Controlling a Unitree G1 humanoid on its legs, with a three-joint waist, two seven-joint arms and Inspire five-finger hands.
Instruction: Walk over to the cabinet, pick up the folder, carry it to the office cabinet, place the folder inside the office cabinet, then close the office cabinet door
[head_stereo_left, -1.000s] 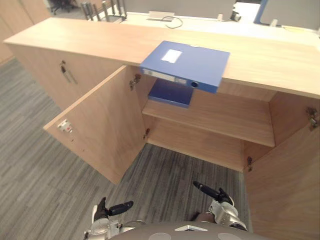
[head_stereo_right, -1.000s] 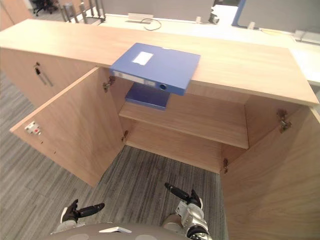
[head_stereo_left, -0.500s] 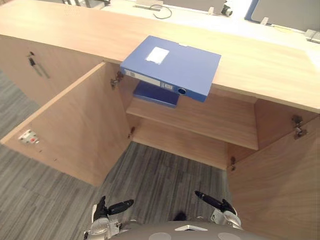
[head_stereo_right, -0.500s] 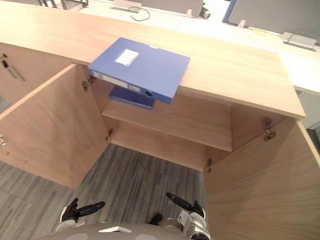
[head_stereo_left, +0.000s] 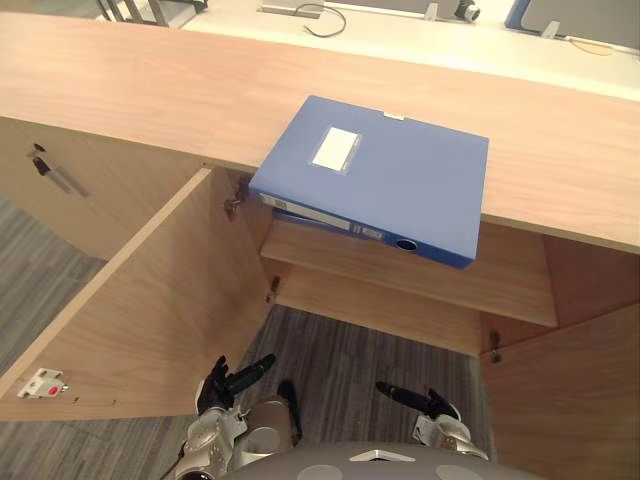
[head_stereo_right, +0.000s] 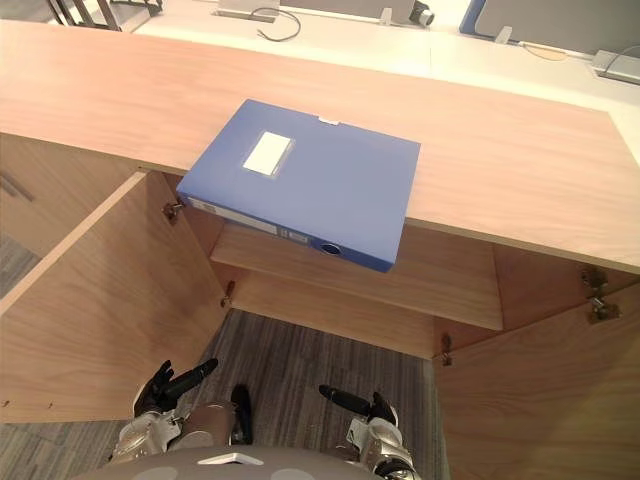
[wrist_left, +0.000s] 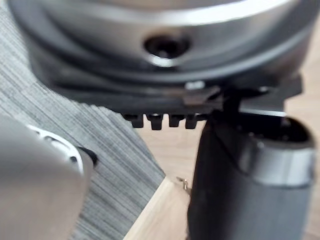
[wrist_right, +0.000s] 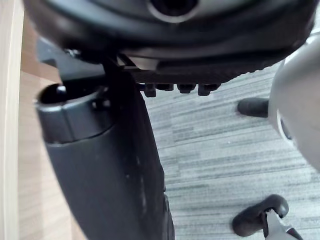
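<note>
Folder (head_stereo_left: 380, 175) overhangs cabinet top (head_stereo_left: 150, 90); grey carpet (head_stereo_left: 380, 340).

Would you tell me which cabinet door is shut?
The far-left door, with a handle; the middle door and right door stand open.

Straight ahead of you, the folder (head_stereo_left: 375, 180) lies flat on the cabinet top (head_stereo_left: 150, 100), with its near edge hanging out over the open compartment. Below it, inside, a shelf (head_stereo_left: 420, 280) runs across. The left door (head_stereo_left: 150, 300) stands swung out toward you on the left and the right door (head_stereo_left: 570, 390) on the right, with the floor (head_stereo_left: 350, 345) between them. Your left hand (head_stereo_left: 225, 385) and right hand (head_stereo_left: 425, 402) hang low over that floor, apart from each other. Behind the cabinet top sits a desk (head_stereo_left: 400, 35) with a cable (head_stereo_left: 320, 12) on it.
</note>
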